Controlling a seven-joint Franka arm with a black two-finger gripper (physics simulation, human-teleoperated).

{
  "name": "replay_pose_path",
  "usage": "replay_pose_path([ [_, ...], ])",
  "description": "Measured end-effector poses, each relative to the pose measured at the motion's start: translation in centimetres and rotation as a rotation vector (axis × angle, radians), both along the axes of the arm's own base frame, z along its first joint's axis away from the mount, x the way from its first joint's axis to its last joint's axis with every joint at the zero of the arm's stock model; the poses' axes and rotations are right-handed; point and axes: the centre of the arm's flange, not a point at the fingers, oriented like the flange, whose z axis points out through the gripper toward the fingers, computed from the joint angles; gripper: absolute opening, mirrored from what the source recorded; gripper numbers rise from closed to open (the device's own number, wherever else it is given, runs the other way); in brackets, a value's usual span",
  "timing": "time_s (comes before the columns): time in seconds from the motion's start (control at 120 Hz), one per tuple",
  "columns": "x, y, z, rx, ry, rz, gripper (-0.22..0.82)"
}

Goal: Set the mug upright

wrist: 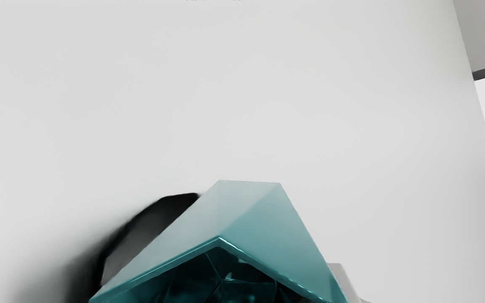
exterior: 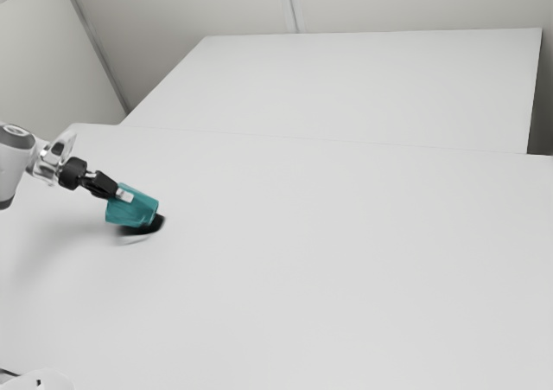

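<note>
Exterior view: teal faceted mug (exterior: 138,210) at the jaws (exterior: 125,196), toward the exterior view's left on the white surface (exterior: 302,269); mug tilted, not upright. Dark shadow (exterior: 155,225) just beside and below it. Wrist view: mug's open mouth faces the hand. Jaw state: cannot tell whether clenched on it or released.

My white arm (exterior: 12,163) comes in at the exterior view's left edge, the part I can see standing nearly upright. From it my shiny silver wrist (exterior: 52,158) juts toward the exterior view's right. My black claw (exterior: 125,196) runs on in much the same direction, tipped well over, its far end slanting downward at a shallow angle.
</note>
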Motion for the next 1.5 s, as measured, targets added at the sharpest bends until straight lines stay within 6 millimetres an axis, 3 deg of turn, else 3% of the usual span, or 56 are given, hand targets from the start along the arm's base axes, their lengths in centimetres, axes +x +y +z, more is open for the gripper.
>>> replay_pose_path([
  [0.133,0.2,-1.9,2.0,0.045,-0.018,-0.022,-0.18],
  [0.358,1.3,-7.9,5.9,0.204,-0.073,-0.099,-0.18],
  [0.667,2.9,-18.7,9.3,0.518,-0.122,-0.234,-0.18],
  [0.858,3.9,-23.5,10.2,0.656,-0.105,-0.26,-0.18],
  [1.308,3.8,-34.0,10.2,0.798,-0.009,-0.229,-0.18],
  [1.5,4.1,-35.4,8.0,0.825,0.057,-0.193,-0.18],
])
